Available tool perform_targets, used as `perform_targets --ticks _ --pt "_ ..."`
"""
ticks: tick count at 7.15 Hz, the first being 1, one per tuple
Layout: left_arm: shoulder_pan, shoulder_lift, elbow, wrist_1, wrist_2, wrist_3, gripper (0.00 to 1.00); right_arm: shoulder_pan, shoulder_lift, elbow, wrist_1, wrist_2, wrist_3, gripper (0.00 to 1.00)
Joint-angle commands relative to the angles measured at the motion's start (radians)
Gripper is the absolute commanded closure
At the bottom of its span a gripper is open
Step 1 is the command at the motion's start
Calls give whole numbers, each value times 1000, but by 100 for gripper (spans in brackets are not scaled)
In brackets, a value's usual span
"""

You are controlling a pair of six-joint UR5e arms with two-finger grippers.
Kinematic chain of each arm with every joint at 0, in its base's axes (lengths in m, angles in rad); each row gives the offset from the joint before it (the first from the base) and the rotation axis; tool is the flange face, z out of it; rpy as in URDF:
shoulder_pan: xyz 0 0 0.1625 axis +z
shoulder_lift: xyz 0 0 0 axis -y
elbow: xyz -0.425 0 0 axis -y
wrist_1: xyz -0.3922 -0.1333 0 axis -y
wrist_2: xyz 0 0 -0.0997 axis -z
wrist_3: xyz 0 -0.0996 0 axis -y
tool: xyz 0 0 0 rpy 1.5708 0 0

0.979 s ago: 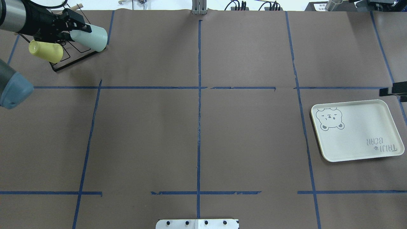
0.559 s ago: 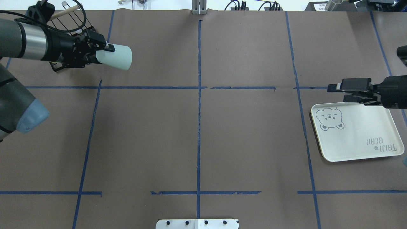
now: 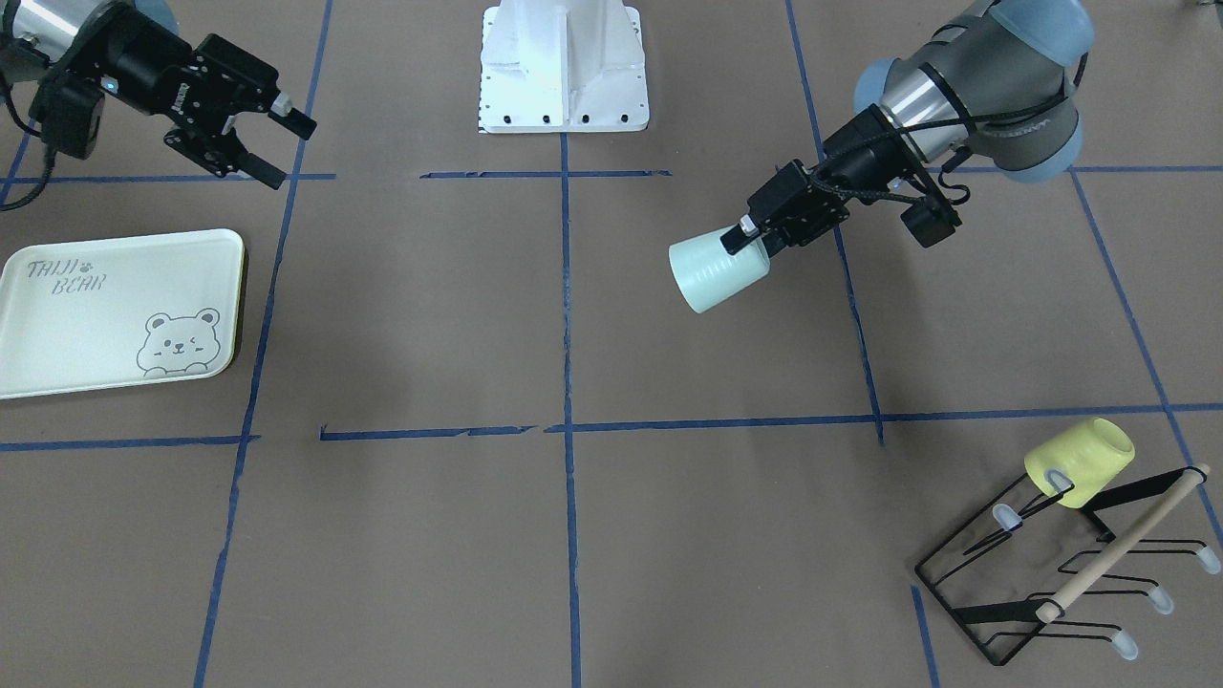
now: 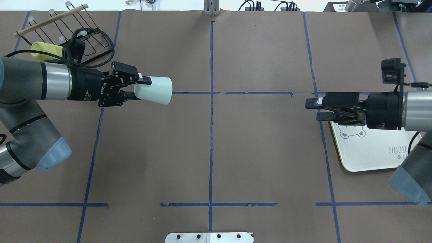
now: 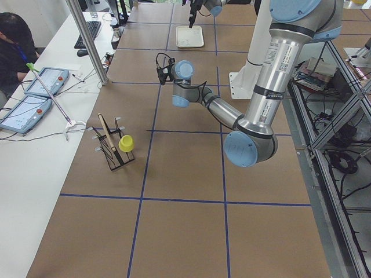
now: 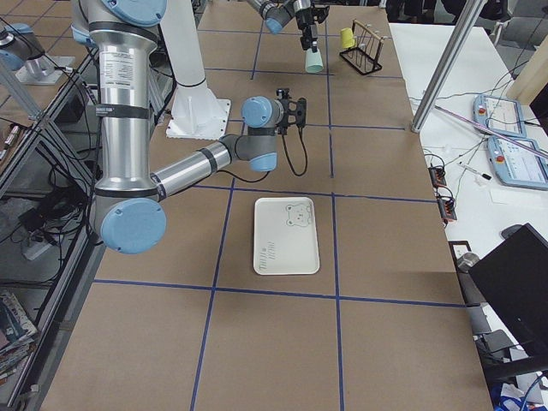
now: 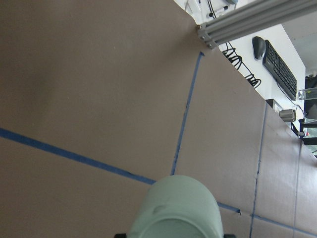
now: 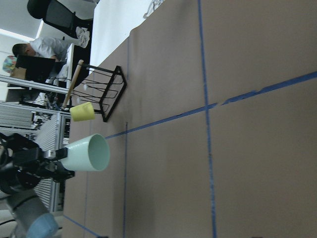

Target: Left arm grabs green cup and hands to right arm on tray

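Note:
My left gripper (image 4: 138, 88) is shut on the base end of the green cup (image 4: 153, 90) and holds it on its side above the table, left of centre, with the open mouth toward the right arm. The cup also shows in the front view (image 3: 717, 270), the left wrist view (image 7: 178, 208) and the right wrist view (image 8: 89, 152). My right gripper (image 4: 314, 109) is open and empty. It points left toward the cup with a wide gap between them. It hovers over the left edge of the tray (image 4: 378, 152), which lies flat at the right and also shows in the front view (image 3: 86, 325).
A black wire rack (image 3: 1061, 573) with a wooden rod stands at the far left corner, and a pale yellow cup (image 4: 45, 50) hangs on it. The white robot base (image 3: 564, 67) is at the near middle edge. Blue tape lines cross the brown table.
My left arm has carried the green cup off the rack and rightward toward the table's centre. My right arm has come in from the right edge and reached left over the tray.

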Motion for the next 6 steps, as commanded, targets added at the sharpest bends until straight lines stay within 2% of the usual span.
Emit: perform_targets --ticks 1,2,3,4,6 --pt "80 -8 0 -159 1 -59 52 -210 91 -3 105 -263 53 0" --pt "101 -6 8 -219 1 -71 52 -310 120 -8 165 -377 53 0" --pt "105 -7 5 -276 1 -124 52 -357 169 -14 191 -407 55 0" --pt "105 -8 0 -331 1 -179 52 -362 226 -31 192 -409 56 0" --pt "105 -12 -3 -428 1 -275 52 -362 249 -36 192 -412 70 0"
